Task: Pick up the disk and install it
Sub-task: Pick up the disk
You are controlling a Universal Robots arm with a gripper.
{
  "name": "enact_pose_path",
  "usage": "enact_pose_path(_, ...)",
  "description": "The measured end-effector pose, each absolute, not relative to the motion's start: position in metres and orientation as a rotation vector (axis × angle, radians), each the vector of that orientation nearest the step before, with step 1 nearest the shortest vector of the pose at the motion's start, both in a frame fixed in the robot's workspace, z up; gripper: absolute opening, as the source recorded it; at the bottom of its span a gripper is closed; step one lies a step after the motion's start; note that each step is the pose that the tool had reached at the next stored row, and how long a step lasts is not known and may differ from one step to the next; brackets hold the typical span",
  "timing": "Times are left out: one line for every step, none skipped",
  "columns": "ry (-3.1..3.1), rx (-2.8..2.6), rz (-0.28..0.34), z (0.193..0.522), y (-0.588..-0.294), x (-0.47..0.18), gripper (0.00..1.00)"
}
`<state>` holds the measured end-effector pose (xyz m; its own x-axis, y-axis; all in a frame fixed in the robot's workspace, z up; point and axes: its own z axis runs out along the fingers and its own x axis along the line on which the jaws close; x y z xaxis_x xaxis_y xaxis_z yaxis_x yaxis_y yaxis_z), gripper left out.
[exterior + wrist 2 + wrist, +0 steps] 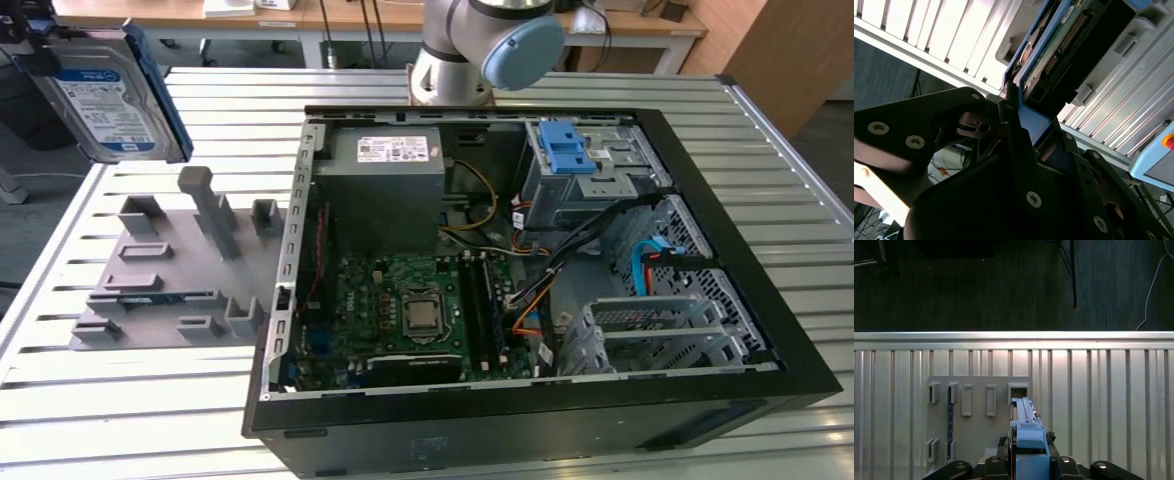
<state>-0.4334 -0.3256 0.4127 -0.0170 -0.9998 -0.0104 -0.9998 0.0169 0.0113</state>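
The disk (114,95), a silver drive with a blue-and-white label in a blue carrier bracket, hangs in the air at the exterior view's far left, above the grey slotted holder plate (160,270). It stands on edge, clear of the plate. My gripper (1019,112) is shut on the bracket's end, with a black finger on each side. The second wrist view shows the disk's (1064,40) green circuit-board side. In the first wrist view the disk (1024,415) points away from my gripper (1029,460), over the plate (979,420).
The open black computer case (534,405) lies on the slatted metal table (134,420) at the exterior view's right. Inside are a grey power-supply box (387,190), a metal drive bay with a blue latch (567,150) and a silver cage (654,330). The arm's base (481,50) stands behind the case.
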Motion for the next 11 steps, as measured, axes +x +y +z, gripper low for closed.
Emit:
enact_pose_path(-2.24, 2.202, -0.024, 0.4133, -0.3256, -0.4333, 0.36)
enact_pose_path(-2.24, 2.202, -0.024, 0.4138, -0.3256, -0.4333, 0.36)
enact_pose_path(-2.24, 2.202, -0.024, 0.4143, -0.3256, -0.4334, 0.36)
enact_pose_path(-2.24, 2.202, -0.024, 0.4148, -0.3256, -0.4334, 0.36)
enact_pose_path(-2.24, 2.202, -0.024, 0.4153, -0.3256, -0.4334, 0.36)
enact_pose_path(-2.24, 2.202, -0.024, 0.4159, -0.3256, -0.4333, 0.36)
enact_pose_path(-2.24, 2.202, -0.024, 0.4165, -0.3256, -0.4334, 0.36)
enact_pose_path(-2.24, 2.202, -0.024, 0.4171, -0.3256, -0.4334, 0.36)
enact_pose_path(-2.24, 2.202, -0.024, 0.4178, -0.3256, -0.4334, 0.36)
enact_pose_path(-2.24, 2.202, -0.024, 0.4185, -0.3256, -0.4334, 0.36)
enact_pose_path(-2.24, 2.202, -0.024, 0.4193, -0.3256, -0.4334, 0.36)
